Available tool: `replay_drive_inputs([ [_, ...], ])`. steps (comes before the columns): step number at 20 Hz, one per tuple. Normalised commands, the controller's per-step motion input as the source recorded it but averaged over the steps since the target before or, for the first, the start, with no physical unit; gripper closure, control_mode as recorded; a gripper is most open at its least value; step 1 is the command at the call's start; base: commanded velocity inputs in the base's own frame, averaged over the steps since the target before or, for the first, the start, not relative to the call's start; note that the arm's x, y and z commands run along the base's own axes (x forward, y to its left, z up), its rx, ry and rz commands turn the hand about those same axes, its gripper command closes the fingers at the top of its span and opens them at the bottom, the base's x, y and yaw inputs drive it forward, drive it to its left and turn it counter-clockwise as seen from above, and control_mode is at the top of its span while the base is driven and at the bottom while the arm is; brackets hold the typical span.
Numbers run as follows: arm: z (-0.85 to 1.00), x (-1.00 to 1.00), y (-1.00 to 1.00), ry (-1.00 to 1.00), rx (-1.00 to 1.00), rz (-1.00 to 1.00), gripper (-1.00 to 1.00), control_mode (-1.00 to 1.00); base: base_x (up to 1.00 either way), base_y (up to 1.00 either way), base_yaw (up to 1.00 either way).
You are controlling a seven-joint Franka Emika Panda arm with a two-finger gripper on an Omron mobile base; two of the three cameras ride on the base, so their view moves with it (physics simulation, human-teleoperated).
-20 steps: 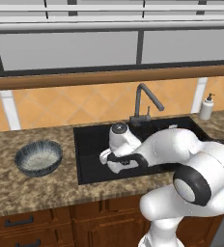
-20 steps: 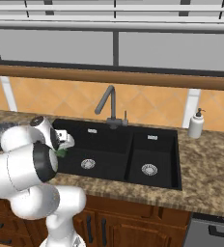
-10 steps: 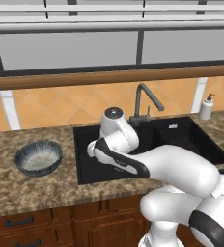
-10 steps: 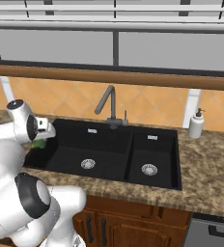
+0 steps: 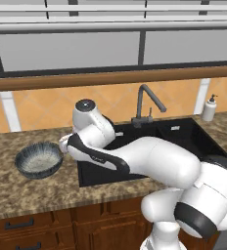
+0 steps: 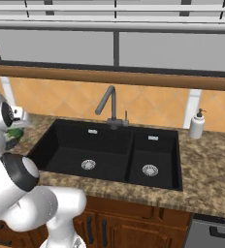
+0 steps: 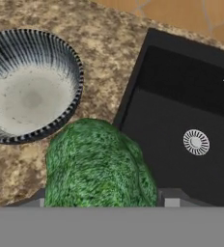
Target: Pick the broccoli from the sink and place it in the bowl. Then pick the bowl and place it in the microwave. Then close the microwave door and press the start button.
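Item: broccoli (image 7: 97, 164). Bright green, rough-textured lump, held in the pincer (image 7: 100, 200), whose jaws are clamped on it at either side near its lower end in the hand view. Carried in the air above the speckled granite bench (image 7: 104, 58), over the strip between the bowl (image 7: 29, 96) and the left edge of the sink (image 7: 181, 120). In the right base view a green patch (image 6: 15, 134) shows at the hand, at the far left of the frame.

Item: bowl. Ribbed dark outside, pale speckled inside, upright on the bench, nothing in it. Stands just left of the sink in the left base view (image 5: 38, 159), with the hand just beside its right rim.

Item: sink. Black double basin (image 6: 109, 150), grey gooseneck faucet (image 6: 109, 104) behind, round silver drain (image 7: 196, 142) in view; no broccoli remaining in it.

Step in hand: first stage, transfer of the broccoli from sink to bowl. Lift judged complete; the carry is near its end but the broccoli is not yet over the bowl's opening.

Next move calls for: a short further shift toward the bowl until the lump hangs over the pale interior, a modest lowering, then release.

Orientation: the broccoli's long axis runs along the pincer's line, rounded crown pointing away from the hand and down toward the bench; which end is the stalk cannot be told.
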Motion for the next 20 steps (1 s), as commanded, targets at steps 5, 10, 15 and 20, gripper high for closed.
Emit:
replay_drive_inputs([
  [5, 0.0, 0.1, 0.76, 0.0, 0.0, 0.01, 1.0, -1.0, 0.0, 0.0, 0.0],
  [10, -0.01, 0.19, 0.61, 0.01, 0.0, 0.0, 1.0, -1.0, 0.0, 0.0, 0.0],
  [15, -0.17, 0.11, 0.45, 0.03, -0.01, -0.02, 1.0, -1.0, 0.0, 0.0, 0.0],
  [20, -0.23, 0.16, 0.21, 0.01, 0.0, -0.06, 1.0, -1.0, 0.0, 0.0, 0.0],
])
